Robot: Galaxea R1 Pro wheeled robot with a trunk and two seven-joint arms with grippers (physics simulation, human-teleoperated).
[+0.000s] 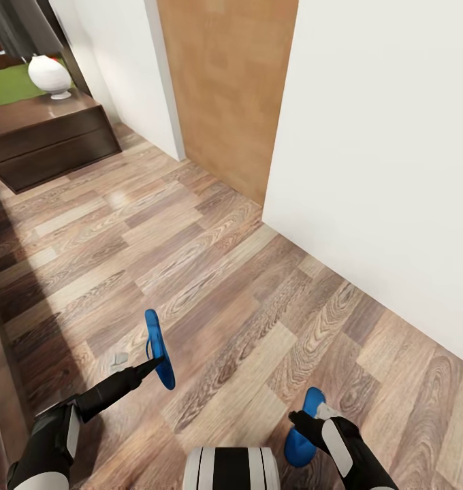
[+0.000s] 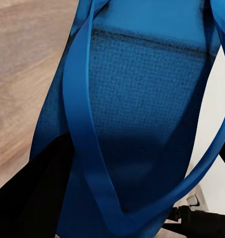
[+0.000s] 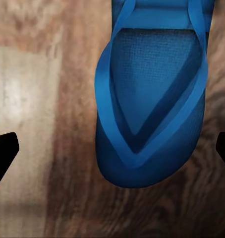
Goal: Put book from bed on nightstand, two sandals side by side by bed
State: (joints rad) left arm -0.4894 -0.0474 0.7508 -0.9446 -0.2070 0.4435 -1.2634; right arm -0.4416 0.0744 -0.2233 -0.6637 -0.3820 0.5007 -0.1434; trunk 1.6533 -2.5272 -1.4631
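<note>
My left gripper (image 1: pixel 155 361) is shut on one bright blue sandal (image 1: pixel 156 337) and holds it edge-on above the wood floor. In the left wrist view this sandal (image 2: pixel 142 99) is very close, its sole and straps against a dark finger (image 2: pixel 28 198). The second sandal (image 1: pixel 296 449) lies flat on the floor by my right side, straps up. My right gripper (image 1: pixel 305 423) hovers over it, open. In the right wrist view its fingertips (image 3: pixel 4 148) stand wide apart on either side of the sandal (image 3: pixel 152 109). The book is out of view.
A long low dark-brown nightstand (image 1: pixel 48 139) with a white vase (image 1: pixel 49 75) stands at the far left. A light wooden door panel (image 1: pixel 225 88) and a white wall (image 1: pixel 381 170) close off the right. Grey-brown plank floor (image 1: pixel 211 272) stretches ahead.
</note>
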